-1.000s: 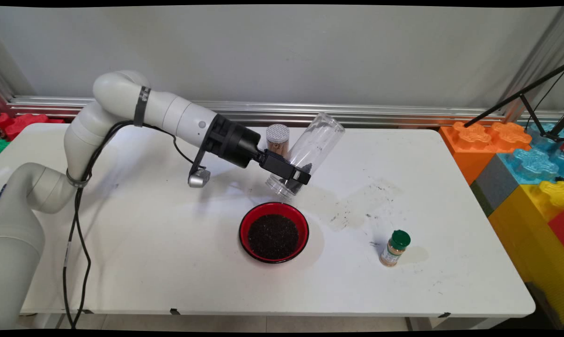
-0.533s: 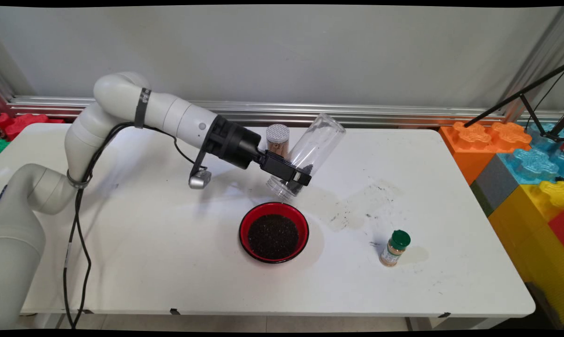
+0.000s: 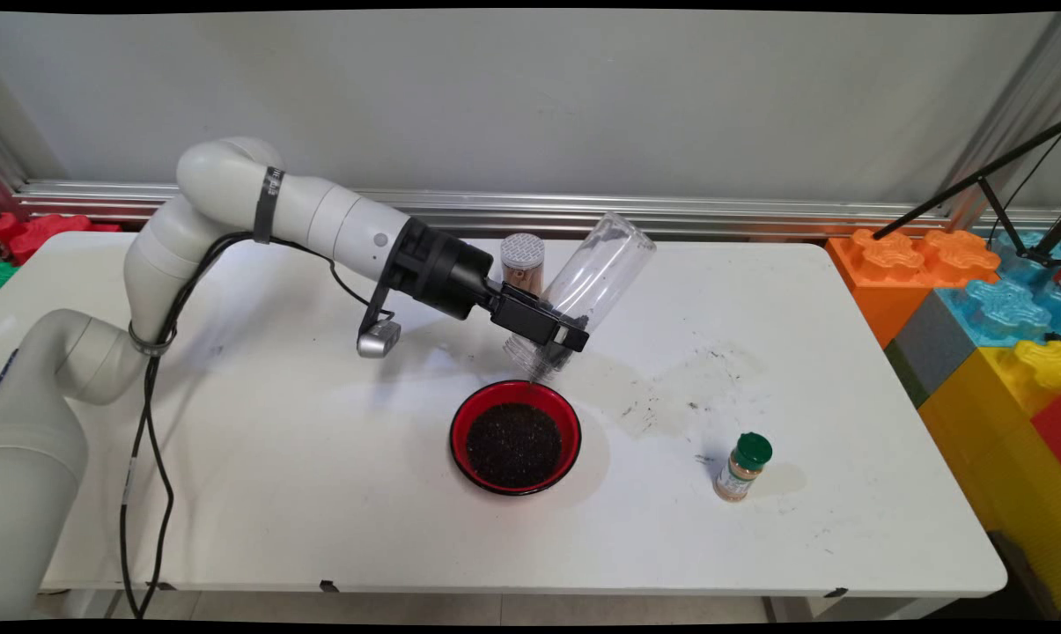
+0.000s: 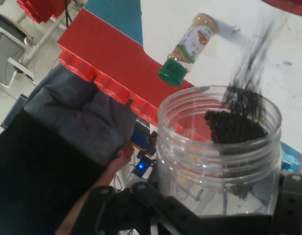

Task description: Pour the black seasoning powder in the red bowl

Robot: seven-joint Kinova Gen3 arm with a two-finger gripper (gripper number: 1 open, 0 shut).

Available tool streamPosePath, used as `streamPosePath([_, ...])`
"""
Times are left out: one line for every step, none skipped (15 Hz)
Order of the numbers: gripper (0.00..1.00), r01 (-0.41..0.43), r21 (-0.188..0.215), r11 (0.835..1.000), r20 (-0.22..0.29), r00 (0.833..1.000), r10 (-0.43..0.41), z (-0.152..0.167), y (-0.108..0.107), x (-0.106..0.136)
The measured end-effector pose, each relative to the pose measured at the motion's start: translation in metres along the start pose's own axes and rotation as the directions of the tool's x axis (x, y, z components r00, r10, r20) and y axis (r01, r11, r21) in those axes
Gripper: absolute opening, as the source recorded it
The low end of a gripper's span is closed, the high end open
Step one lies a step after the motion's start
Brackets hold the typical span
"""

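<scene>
- The gripper (image 3: 558, 333) is pinching a clear plastic jar (image 3: 590, 286) low on its body, near the threaded mouth; the jaws press against the jar's two sides.
- The jar is tilted steeply, mouth down and toward the near side, its closed end raised to the far right. It hangs just above the far rim of the red bowl (image 3: 460, 421).
- In the hand view, dark grains (image 4: 235, 125) sit at the jar's mouth and a thin stream spills out of it.
- The red bowl already holds a bed of dark grains, near the table's middle.
- Risk: the mouth hangs over the bowl's far rim rather than its middle, so grains could land on the white table (image 3: 319, 493); dark specks (image 3: 662, 407) already lie to the bowl's right.
- Risk: the smooth jar, held near one end, could slip or swing in the grasp.
- A mesh-topped shaker (image 3: 522, 261) stands just behind the gripper; a sideways drift could knock it.
- A green-capped spice bottle (image 3: 743, 467) stands well apart to the right.
</scene>
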Motion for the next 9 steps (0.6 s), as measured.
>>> streamPosePath([0.0, -0.006, 0.002, 1.0, 0.001, 1.0, 0.006, 0.0001, -0.0006, 0.0])
streamPosePath([0.0, -0.015, 0.004, 1.0, 0.003, 1.0, 0.015, 0.0002, -0.0016, -0.0002])
streamPosePath([0.0, -0.021, 0.005, 1.0, 0.004, 1.0, 0.021, 0.0002, -0.0021, -0.0004])
streamPosePath([0.0, -0.026, 0.005, 1.0, 0.007, 1.0, 0.026, 0.0002, -0.0026, -0.0008])
streamPosePath([0.0, -0.032, 0.006, 0.999, 0.009, 0.999, 0.032, 0.0004, -0.003, -0.0012])
streamPosePath([0.0, -0.037, 0.006, 0.999, 0.011, 0.999, 0.037, 0.0004, -0.0034, -0.0016])
streamPosePath([0.0, -0.041, 0.006, 0.999, 0.013, 0.999, 0.041, 0.0006, -0.0038, -0.0018])
streamPosePath([0.0, -0.046, 0.007, 0.999, 0.015, 0.999, 0.046, 0.0007, -0.0042, -0.0022])
streamPosePath([0.0, -0.052, 0.007, 0.999, 0.016, 0.999, 0.052, 0.0008, -0.0047, -0.0024])
